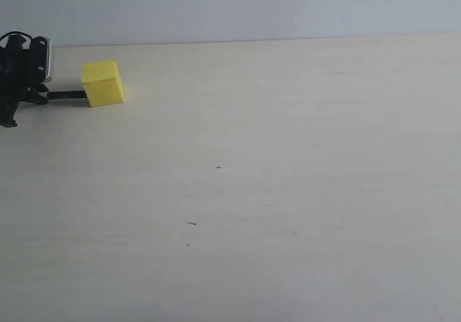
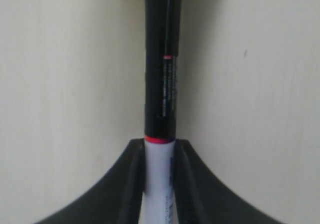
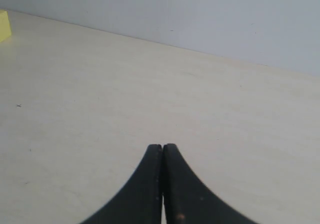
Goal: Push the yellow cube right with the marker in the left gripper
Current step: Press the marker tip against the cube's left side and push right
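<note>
Marker (image 2: 161, 83) sits clamped in the left claw (image 2: 160, 151), whose fingers grip its white barrel just behind a thin red ring, while the long black cap reaches forward toward the cube (image 1: 103, 83). The cube rests on the pale table (image 1: 288, 192) at the far left of the exterior view, near the back edge, with the marker's black end at its left face, touching or all but touching. The right claw (image 3: 162, 150) is closed on nothing, its fingers pressed together, well apart from the cube.
</note>
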Robot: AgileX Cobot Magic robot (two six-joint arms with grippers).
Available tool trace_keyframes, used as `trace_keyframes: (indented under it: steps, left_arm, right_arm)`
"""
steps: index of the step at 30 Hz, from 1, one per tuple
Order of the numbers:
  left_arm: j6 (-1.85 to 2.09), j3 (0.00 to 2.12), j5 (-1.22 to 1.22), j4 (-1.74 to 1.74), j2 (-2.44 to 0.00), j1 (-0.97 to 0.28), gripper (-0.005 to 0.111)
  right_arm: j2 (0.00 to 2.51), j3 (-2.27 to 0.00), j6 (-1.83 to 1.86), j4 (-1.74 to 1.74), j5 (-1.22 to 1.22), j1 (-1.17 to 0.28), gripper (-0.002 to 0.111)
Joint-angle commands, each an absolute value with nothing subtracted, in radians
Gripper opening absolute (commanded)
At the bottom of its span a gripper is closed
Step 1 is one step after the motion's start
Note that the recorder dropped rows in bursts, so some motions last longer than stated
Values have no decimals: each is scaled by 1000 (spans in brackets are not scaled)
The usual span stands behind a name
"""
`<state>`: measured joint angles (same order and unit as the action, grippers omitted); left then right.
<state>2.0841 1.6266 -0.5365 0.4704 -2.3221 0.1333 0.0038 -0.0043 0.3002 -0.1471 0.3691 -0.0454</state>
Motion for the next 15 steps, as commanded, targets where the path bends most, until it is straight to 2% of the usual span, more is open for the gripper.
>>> trace_keyframes:
  steps: [1,8,15]
  left_arm:
    - [2043,1630,-536,452,-2304,147,0]
    - [1987,1630,-549,450,-2282,249,0]
    - [1989,1630,-543,465,-2282,192,0]
  right_arm:
    - [0,0,302,-150,356,-47,0]
    - [0,0,302,-150,356,-47,0]
    - [0,0,302,-150,356,-47,0]
